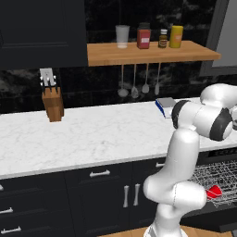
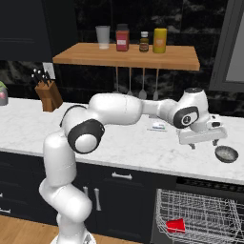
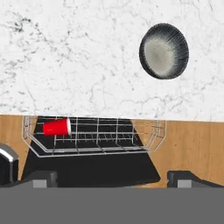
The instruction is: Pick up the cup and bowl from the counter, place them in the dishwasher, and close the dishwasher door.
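Nearest the base, the dishwasher's [image 2: 200, 217] grey wire rack [image 2: 202, 214] is pulled out below the counter edge, with the red cup [image 2: 176, 225] lying on its side inside it. Above, the white arm reaches right over the white marble counter [image 2: 128, 143], its gripper [image 2: 202, 139] hanging with jaws spread wide and nothing between them. Just beside it, to the right, the bowl [image 2: 226, 154] sits on the counter; it looks dark with a pale inside. Farther back, a knife block [image 2: 47, 93] stands near the wall to the left of a wooden shelf [image 2: 128, 56] holding jars.

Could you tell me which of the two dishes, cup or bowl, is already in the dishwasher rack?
The red cup, lying on its side in the rack; the dark bowl sits on the counter.
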